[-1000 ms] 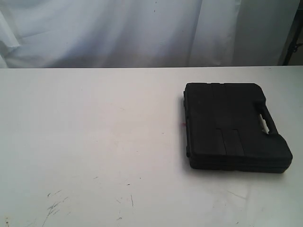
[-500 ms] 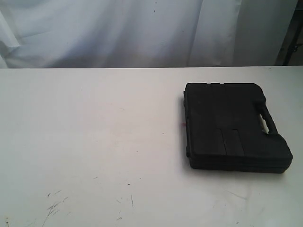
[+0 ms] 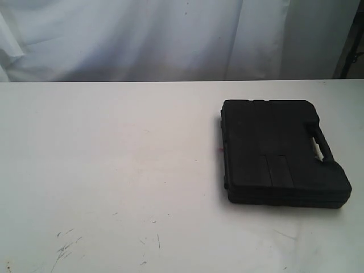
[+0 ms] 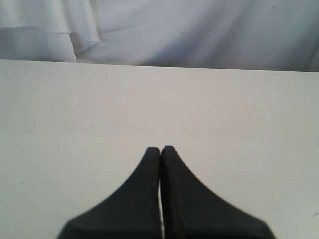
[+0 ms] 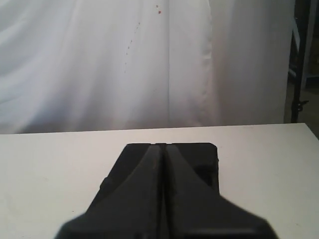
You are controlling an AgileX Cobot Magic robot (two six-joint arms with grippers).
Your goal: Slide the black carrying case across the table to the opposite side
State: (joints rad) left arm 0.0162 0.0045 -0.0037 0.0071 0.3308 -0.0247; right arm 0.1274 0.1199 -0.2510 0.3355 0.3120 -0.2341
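The flat black case [image 3: 278, 153] lies on the right half of the white table [image 3: 114, 148], its handle slot [image 3: 319, 145] toward the right edge. Neither arm shows in the exterior view. In the left wrist view my left gripper [image 4: 160, 148] is shut over bare tabletop, holding nothing. In the right wrist view my right gripper [image 5: 161, 146] is shut, its black fingers overlapping the sight of the case [image 5: 202, 157] lying beyond them; whether they touch it I cannot tell.
A white curtain [image 3: 170, 34] hangs behind the table's far edge. Dark scuff marks [image 3: 65, 247] sit near the front left. A tiny red dot [image 3: 219, 150] lies just left of the case. A dark stand [image 3: 352, 45] shows at far right.
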